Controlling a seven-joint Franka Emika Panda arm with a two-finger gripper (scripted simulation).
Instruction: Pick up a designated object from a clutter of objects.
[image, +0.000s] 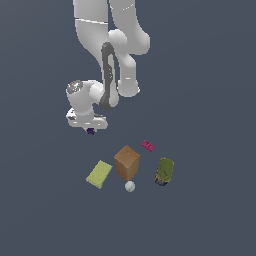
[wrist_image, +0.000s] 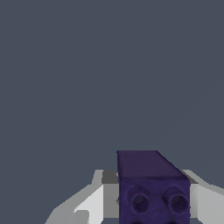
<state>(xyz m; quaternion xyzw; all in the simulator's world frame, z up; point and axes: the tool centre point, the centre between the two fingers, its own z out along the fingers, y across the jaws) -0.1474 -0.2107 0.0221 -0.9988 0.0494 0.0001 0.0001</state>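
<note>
The tiny dark purple block (image: 90, 131) sits between the fingers of my gripper (image: 90, 130), up and to the exterior view's left of the clutter. In the wrist view the purple block (wrist_image: 151, 188) fills the gap between the two white fingers (wrist_image: 89, 203), its studded face toward the camera. The gripper is shut on it. The rest of the clutter lies lower in the exterior view: brown box (image: 127, 162), yellow-green pad (image: 99, 174), olive-green pack (image: 164, 171), pink brick (image: 147, 145), white ball (image: 130, 186).
The white arm (image: 112, 55) reaches down from the top of the exterior view. A plain grey surface (image: 210, 100) surrounds the items.
</note>
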